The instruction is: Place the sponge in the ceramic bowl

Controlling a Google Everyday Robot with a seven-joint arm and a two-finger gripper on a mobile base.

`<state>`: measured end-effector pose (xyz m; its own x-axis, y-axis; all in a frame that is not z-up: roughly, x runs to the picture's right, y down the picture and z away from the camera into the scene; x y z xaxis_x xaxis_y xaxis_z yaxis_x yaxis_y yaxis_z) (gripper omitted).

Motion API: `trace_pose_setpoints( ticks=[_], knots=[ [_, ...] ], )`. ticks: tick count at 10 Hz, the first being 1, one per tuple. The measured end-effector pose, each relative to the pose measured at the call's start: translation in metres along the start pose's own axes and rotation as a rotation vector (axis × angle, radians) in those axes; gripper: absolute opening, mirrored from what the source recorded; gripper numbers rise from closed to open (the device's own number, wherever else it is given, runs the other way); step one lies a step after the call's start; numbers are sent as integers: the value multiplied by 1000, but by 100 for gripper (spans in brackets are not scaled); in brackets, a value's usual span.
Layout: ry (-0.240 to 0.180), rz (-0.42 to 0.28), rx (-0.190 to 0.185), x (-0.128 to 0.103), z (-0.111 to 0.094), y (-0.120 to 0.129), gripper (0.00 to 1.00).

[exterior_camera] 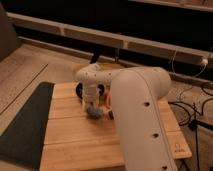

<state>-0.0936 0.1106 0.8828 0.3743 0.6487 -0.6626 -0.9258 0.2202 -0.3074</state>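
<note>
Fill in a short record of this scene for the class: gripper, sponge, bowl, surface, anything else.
gripper: lowered over the middle of the table, shut on the sponge
sponge: blue-grey, at the gripper's tips, low over the wood
ceramic bowl: dark, just behind the gripper, partly hidden; sponge not in it
table: pale wooden slats
other: orange object beside the gripper; dark mat along the table's edge

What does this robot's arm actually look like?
The arm is smooth, cream-white and thick, built of rounded tube-like segments with a few small dark dots along its shell. No cables show on it. Its pale tool is low over the wooden table.
</note>
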Motion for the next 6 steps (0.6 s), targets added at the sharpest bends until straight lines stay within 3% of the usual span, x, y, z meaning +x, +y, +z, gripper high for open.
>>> trace_pose_setpoints(
  ticks=[6],
  knots=[
    [-90, -61, 19, -28, -41, 25, 0]
  ],
)
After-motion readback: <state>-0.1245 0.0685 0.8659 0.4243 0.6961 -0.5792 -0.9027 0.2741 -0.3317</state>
